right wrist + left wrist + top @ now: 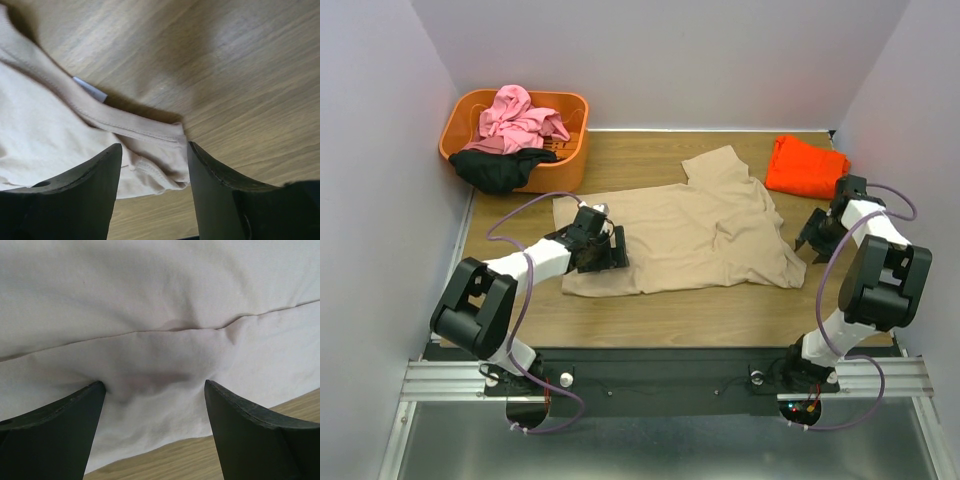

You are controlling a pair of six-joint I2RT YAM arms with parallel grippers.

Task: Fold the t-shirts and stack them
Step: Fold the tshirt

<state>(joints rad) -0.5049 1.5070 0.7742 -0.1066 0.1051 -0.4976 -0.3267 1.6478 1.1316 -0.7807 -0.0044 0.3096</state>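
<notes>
The tan t-shirt (700,230) lies spread across the middle of the worktop (720,310), one sleeve pointing to the far edge. The left gripper (612,250) presses on its left part near the hem, fingers apart with a small pucker of cloth between them. The right gripper (812,238) sits by the right edge, also spread, straddling a hemmed corner of the shirt. A folded orange-red t-shirt (805,165) rests in the far right corner. The pink (520,118) and black (500,168) t-shirts are bunched in the orange basket (575,140) in the far left corner.

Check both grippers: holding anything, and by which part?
Nothing held. Both open: left gripper straddles the tan t-shirt near one edge, right gripper straddles its stitched band.
</notes>
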